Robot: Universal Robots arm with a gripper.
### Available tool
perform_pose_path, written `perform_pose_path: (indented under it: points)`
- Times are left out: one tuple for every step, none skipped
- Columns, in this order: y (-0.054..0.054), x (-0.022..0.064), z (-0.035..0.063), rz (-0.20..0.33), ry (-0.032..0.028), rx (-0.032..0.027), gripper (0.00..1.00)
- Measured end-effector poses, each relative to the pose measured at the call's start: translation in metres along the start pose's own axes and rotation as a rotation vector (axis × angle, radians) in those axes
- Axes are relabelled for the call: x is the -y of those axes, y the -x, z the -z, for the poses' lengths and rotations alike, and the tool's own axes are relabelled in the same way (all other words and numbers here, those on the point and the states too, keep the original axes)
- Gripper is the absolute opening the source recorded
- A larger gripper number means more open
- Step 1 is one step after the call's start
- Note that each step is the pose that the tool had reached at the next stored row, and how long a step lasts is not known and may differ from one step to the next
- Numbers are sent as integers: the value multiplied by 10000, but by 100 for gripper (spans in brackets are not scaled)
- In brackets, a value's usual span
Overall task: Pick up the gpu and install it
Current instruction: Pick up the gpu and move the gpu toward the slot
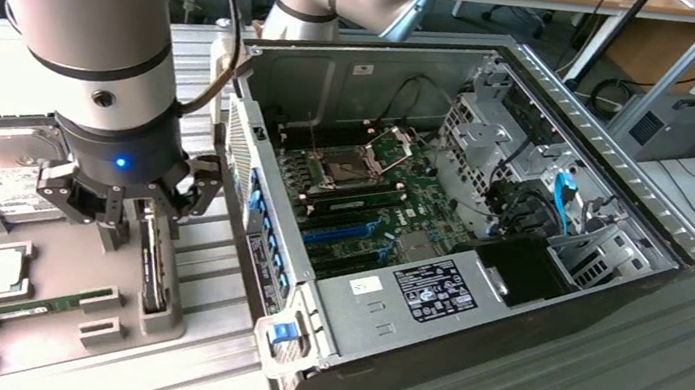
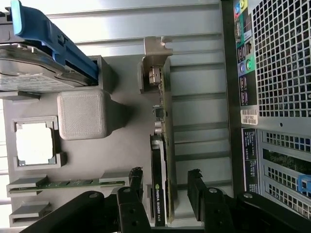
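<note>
Gripper (image 2: pixel 165 172) is spread wide, holding nothing. Its two black fingers (image 2: pixel 136 182) straddle the gpu (image 2: pixel 162 145), a flat green circuit card w/ black fan cooler and silver end bracket. There's a gap on each side, so no contact yet afaict.

The gpu stands on edge in a slot of the grey moulded parts tray (image 2: pixel 127 145), bracket end away from the fingers. I'd say it's parked upright so the thin faces are free for a pinch across the card, and so the fingers land on the cooler end, not the bare board.

Same tray keeps the other parts apart in their own pockets:
- silver boxy hard drive w/ white label and blue rail (image 2: pixel 34 68)
- square silver cpu (image 2: pixel 35 143)
- long narrow green memory stick (image 2: pixel 68 184)

In the exterior view the tray sits just beside the open grey pc case (image 1: pixel 353 309), on that view's left. The case lies on its side w/ the green motherboard (image 1: pixel 368 193) facing up, prob so the slots can be reached from above.
</note>
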State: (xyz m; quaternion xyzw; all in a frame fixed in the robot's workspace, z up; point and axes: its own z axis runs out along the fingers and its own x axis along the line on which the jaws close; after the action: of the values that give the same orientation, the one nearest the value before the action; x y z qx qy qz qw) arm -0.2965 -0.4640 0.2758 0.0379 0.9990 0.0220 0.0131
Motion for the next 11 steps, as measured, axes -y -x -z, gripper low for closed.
perform_pose_path:
  points:
    - [0, 3, -7, -1, 1, 1, 50]
    - [-1, 4, -17, -1, 0, 1, 50]
    - [-1, 6, -31, -1, -1, -1, 50]
    - [-1, 7, -46, 0, -1, -1, 50]
    - [-2, 8, -59, 0, -1, -1, 50]
    - [-2, 9, -73, 0, -1, -1, 50]
    - [-3, 9, -86, 0, -1, -1, 50]
    - [-3, 10, -102, 0, -1, -1, 50]
    - [-3, 11, -103, 0, -3, -2, 50]
    - [-3, 11, -103, 0, -3, -2, 50]
    - [-3, 10, -103, 0, -2, -2, 50]
